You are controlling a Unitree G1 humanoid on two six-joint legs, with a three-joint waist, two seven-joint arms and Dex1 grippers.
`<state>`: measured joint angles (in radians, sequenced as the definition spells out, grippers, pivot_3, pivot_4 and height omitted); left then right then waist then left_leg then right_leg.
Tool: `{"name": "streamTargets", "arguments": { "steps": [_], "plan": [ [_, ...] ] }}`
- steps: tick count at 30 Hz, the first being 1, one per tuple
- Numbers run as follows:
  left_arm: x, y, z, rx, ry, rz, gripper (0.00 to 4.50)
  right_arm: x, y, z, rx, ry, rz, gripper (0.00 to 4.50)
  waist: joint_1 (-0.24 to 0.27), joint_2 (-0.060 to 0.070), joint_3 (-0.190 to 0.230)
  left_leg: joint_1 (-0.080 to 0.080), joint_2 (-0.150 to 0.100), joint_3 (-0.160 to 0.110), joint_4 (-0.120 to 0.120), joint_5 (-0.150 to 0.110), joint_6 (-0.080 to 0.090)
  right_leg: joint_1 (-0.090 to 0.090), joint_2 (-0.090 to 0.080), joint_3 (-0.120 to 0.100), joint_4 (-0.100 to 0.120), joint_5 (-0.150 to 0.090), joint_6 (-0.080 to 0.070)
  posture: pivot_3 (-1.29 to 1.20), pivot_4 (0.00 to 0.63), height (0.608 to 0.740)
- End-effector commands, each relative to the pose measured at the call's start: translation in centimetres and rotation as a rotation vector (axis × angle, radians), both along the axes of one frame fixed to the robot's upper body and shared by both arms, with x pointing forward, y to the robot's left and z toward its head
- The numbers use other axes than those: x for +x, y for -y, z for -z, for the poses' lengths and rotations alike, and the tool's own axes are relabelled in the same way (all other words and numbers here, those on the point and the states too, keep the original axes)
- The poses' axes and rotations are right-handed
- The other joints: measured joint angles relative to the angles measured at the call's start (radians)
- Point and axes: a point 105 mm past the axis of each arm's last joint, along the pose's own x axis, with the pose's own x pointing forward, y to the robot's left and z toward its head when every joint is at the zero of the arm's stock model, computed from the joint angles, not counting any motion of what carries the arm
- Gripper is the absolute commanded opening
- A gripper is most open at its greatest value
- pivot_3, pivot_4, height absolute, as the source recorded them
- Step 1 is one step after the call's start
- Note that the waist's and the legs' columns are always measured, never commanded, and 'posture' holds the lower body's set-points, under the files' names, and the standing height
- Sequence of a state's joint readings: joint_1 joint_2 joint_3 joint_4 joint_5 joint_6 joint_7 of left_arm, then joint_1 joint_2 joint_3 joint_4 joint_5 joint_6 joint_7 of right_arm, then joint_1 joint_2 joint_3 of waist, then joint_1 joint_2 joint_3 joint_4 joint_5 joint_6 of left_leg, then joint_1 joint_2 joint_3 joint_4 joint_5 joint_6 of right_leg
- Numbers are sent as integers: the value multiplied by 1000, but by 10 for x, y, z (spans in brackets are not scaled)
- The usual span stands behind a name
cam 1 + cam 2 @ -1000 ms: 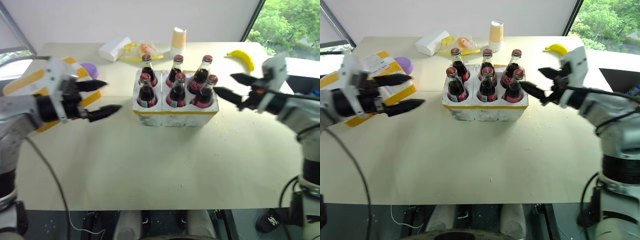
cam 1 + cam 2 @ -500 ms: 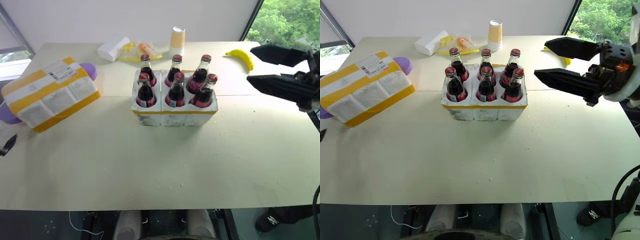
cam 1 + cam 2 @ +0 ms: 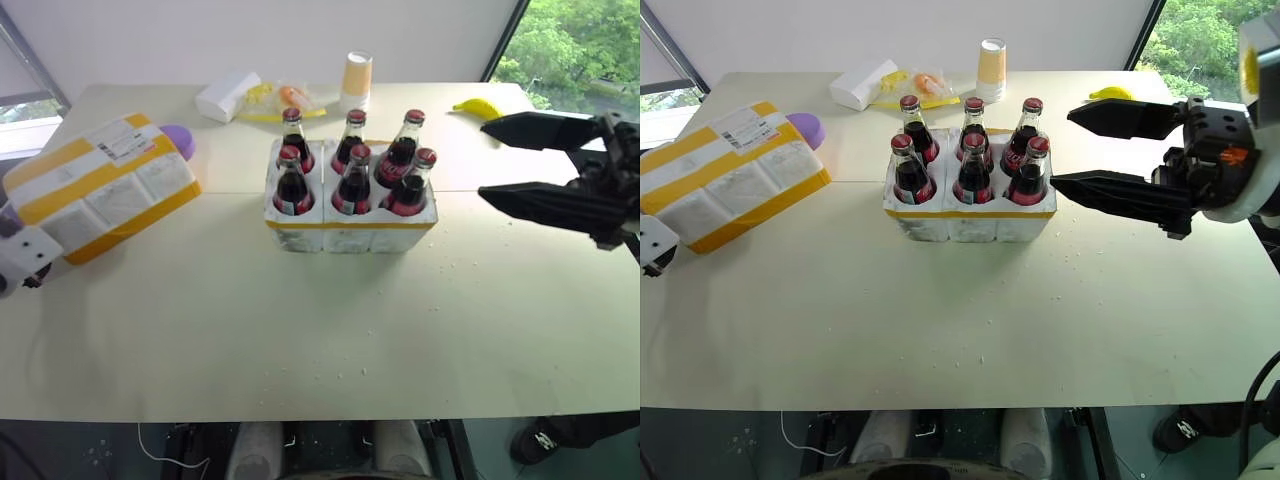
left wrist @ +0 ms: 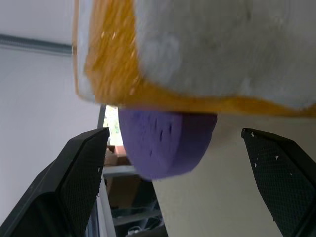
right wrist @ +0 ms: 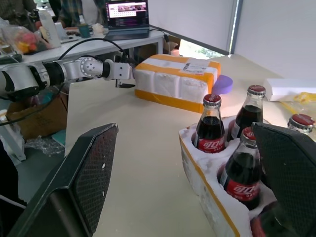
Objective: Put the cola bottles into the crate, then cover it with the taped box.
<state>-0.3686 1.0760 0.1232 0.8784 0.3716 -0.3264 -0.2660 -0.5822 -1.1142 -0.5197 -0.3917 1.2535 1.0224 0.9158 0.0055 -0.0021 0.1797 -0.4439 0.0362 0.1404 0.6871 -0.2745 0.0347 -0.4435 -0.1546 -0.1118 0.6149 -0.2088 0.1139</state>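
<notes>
Several cola bottles (image 3: 352, 170) with red caps stand upright in the wells of the white crate (image 3: 350, 233) at the table's middle. The taped box (image 3: 100, 190), white with yellow bands and a label, lies at the left. My right gripper (image 3: 1064, 150) hovers open just right of the crate, pointing at the bottles; from its wrist view the gripper (image 5: 185, 126) frames the crate (image 5: 207, 197). My left gripper (image 4: 174, 132) is open at the taped box's (image 4: 207, 49) near end, close to it, and touches nothing; its wrist (image 3: 20, 255) shows at the table's left edge.
A purple piece sticks out at each end of the taped box. Along the far edge sit a small white box (image 3: 228, 96), a yellow snack bag (image 3: 280, 98), a paper cup (image 3: 357, 73) and a banana (image 3: 482, 107). A desk with a laptop (image 5: 127, 15) stands beyond the table.
My left arm swung out to the left and down, from in front of the taped box to its near end. My right gripper rose and drew back. Both stayed open.
</notes>
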Motion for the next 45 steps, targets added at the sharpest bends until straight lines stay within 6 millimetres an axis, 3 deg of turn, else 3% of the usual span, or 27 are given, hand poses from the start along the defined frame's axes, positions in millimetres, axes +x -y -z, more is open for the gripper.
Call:
{"name": "streamTargets", "arguments": {
  "steps": [1, 13, 16, 20, 23, 27, 31, 34, 36, 38, 40, 45],
  "plan": [
    [6, -5, 0, 32, 4, -21, 4500, -14, 1, -10, -21, 51, -2, 4422, 0, 0, 0, 0, 0, 0, 0, 0, 0, 0, 0, 0, 0, 0, 0, 0, 150, 740],
    [31, -2, -2, 42, 13, -90, 4500, -19, 7, -9, -48, 53, 64, 4422, 7, -4, -1, 0, 0, 0, 0, -1, 2, 1, 0, 0, 0, 0, 0, 0, 150, 740],
    [35, 0, -4, 45, 18, -86, 3683, -21, 8, -8, -58, 51, 72, 4500, 6, -4, -1, 0, 0, 0, 0, -1, 2, 1, 0, 0, 0, 0, 0, 0, 150, 740],
    [37, 1, -5, 40, 22, -84, 1572, -21, 10, -8, -71, 54, 81, 4500, 7, -4, -1, 1, 0, 0, 0, -1, 2, 1, 0, 0, 0, 0, 0, 0, 150, 740],
    [37, 1, -8, 39, 29, -89, 416, -21, 11, -6, -79, 53, 89, 4500, 6, -4, -2, 1, 0, 0, 0, -1, 3, 1, 0, 0, 1, 0, 0, 0, 150, 740],
    [37, -3, -21, 36, 75, -105, 331, -20, 13, -1, -80, 18, 90, 4500, 6, -5, -2, 1, 0, -1, 1, -1, 3, 1, 0, 0, 1, 0, 0, 0, 150, 740],
    [45, 3, -61, 46, 179, -51, 331, -16, 16, 0, -89, 26, 112, 4500, 7, -6, -2, 1, 0, -1, 1, -1, 3, 1, 0, 0, 1, 0, 0, 0, 150, 740],
    [58, 27, -98, 39, 263, 83, 331, -13, 20, 2, -91, 24, 124, 4500, 8, -9, -2, 0, 0, -1, 3, -1, 2, 1, 0, 0, 1, 0, 0, 0, 150, 740],
    [69, 62, -137, 43, 337, 248, 331, -11, 22, 7, -91, 15, 128, 4500, 10, -11, -2, -1, 0, -1, 4, -1, 2, 2, 0, 0, 1, 0, 0, 0, 150, 740],
    [72, 82, -153, 49, 359, 336, 331, -9, 24, 10, -92, 10, 133, 4500, 10, -11, -2, -5, 1, -3, 9, -1, 2, 2, 0, -2, 2, 0, 0, 0, 150, 740],
    [78, 118, -180, 56, 403, 457, 331, -4, 27, 12, -67, 1, 147, 4500, 6, -11, -2, -5, 1, -2, 12, -2, 4, 2, 0, -2, 1, 1, 2, 0, 150, 740],
    [76, 181, -208, 46, 424, 641, 331, 1, 30, 18, -45, -3, 158, 4500, 6, -12, -2, -5, -1, -2, 13, -2, 4, 4, 1, -1, 1, 2, 3, 0, 150, 740]
  ]
}}
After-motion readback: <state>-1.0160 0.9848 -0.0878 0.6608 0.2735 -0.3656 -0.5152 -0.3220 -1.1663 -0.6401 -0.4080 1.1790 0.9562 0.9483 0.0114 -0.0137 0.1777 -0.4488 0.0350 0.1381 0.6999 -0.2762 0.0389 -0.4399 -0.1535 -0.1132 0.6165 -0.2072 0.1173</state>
